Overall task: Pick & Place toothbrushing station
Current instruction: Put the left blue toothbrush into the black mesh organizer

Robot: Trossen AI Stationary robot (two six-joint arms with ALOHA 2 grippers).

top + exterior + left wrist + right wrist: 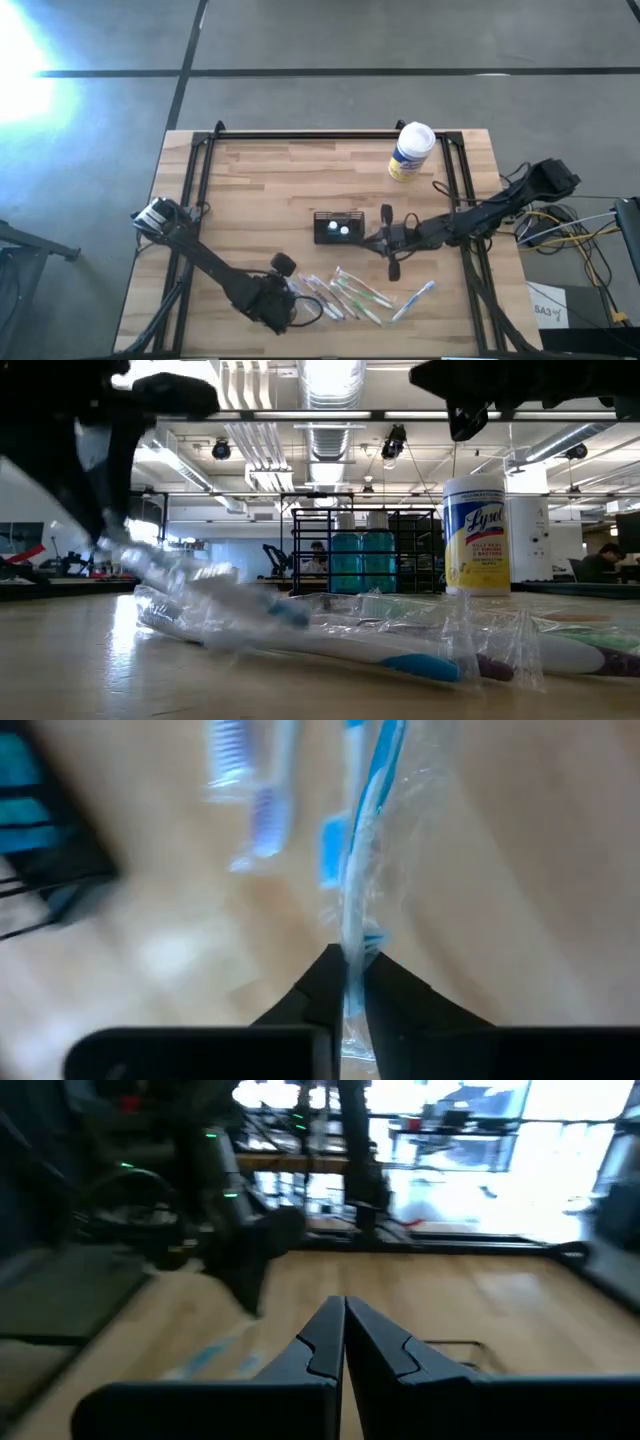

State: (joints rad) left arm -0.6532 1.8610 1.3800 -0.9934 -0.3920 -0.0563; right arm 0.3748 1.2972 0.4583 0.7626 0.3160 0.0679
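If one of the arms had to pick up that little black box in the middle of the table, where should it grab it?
Probably from straight above, jaws closing across the narrow width of the toothbrushing station. It sits flat as a small rectangle with free table on its long sides, so the short span suits a pinch. The shut right gripper sits beside one short end, so it would need to open and shift over first.
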